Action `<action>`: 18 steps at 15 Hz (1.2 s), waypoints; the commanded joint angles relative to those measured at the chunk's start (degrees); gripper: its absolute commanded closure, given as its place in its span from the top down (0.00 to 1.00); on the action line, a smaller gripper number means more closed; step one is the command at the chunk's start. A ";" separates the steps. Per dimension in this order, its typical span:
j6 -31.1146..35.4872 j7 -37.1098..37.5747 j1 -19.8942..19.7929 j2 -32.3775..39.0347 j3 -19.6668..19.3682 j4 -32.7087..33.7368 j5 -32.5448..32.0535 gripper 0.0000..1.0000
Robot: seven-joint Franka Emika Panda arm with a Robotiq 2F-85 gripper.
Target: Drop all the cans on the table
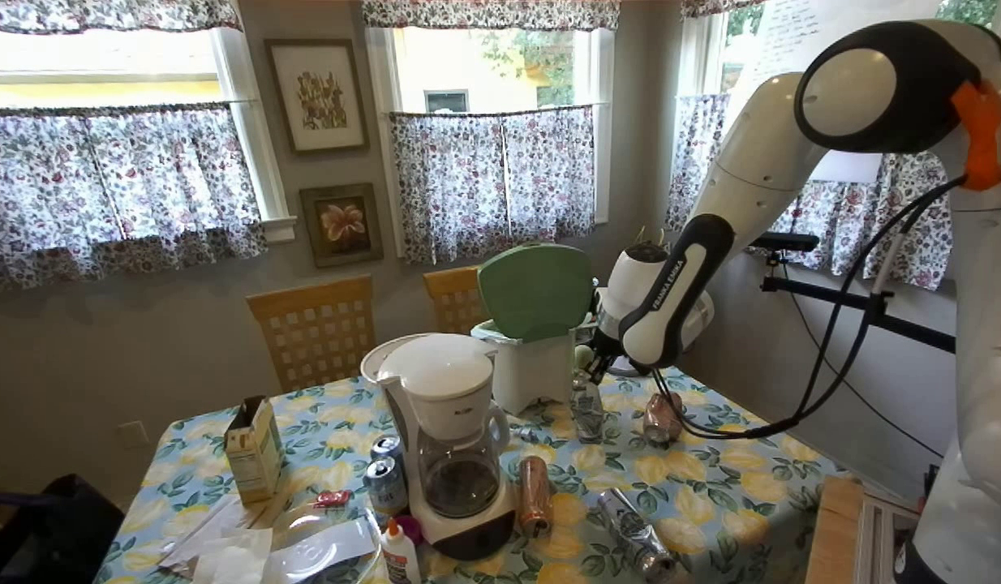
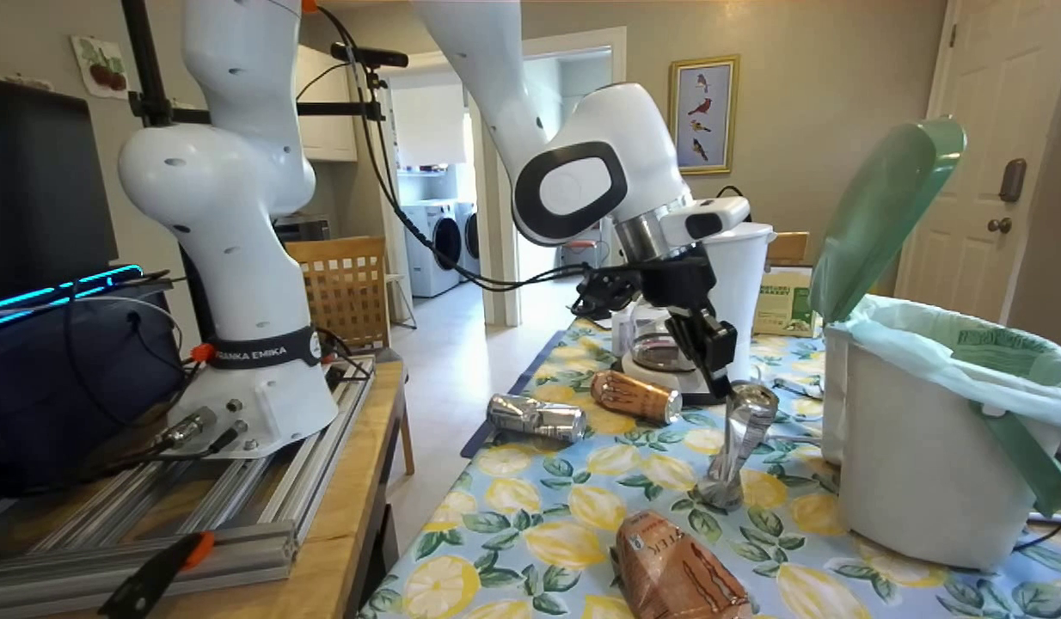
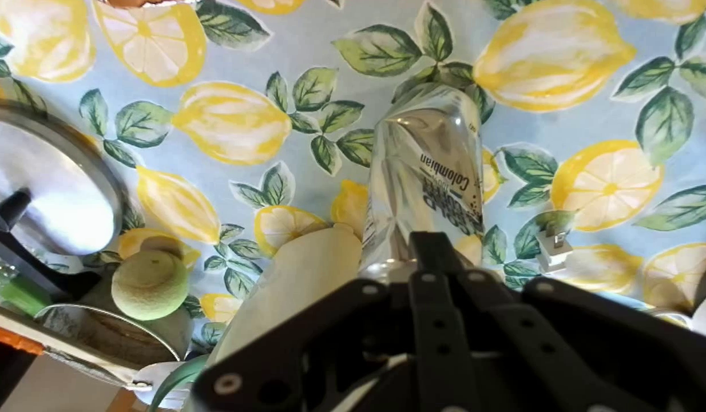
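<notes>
The Robotiq gripper [image 3: 436,250] angled down over the table [image 1: 736,466], its fingertips together and nothing visible held between them. At the tips stood a crushed silver can [image 3: 424,160] printed "Colombian", its top leaning away from the fingers in an exterior view; contact at the rim could not be resolved. In an exterior view, a white bin [image 1: 529,377] with a raised green lid [image 1: 533,288] stood just left of the gripper, and a copper-coloured can [image 1: 663,418] lay to its lower right. Farther below the gripper lay a second copper-coloured can [image 1: 535,495] and a dented silver can [image 1: 634,531]. To the gripper's lower left stood a drip coffee maker [image 1: 452,410], with two blue-grey cans [image 1: 385,487] upright just beside it, on the side away from the gripper.
</notes>
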 commanded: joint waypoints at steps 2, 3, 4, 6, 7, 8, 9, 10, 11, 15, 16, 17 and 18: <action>-0.90 2.23 4.18 0.57 -5.49 0.94 -1.64 0.00; -0.64 2.42 4.97 0.86 -6.82 1.12 -1.76 0.00; -0.58 2.24 5.34 0.96 -7.54 1.08 -1.48 0.00; -0.50 2.68 7.80 1.33 -11.04 1.27 -2.15 0.00; -0.42 2.81 8.96 1.67 -12.80 1.38 -2.26 0.00; -0.24 2.77 9.57 2.00 -13.70 1.44 -1.81 0.00; 0.00 2.45 9.82 2.21 -13.90 1.38 -1.17 0.00; 0.50 1.82 9.14 2.43 -12.71 1.29 -0.09 0.00; 0.82 0.50 7.87 2.56 -10.53 1.25 1.98 0.00; 4.65 -0.31 4.69 3.18 -3.67 1.10 5.72 0.00; 6.05 -0.55 4.66 3.71 -3.04 1.40 5.93 0.00; 6.90 -0.86 4.33 4.08 -2.00 1.69 6.19 0.00; 7.38 -1.07 4.11 4.21 -1.22 1.76 6.30 0.00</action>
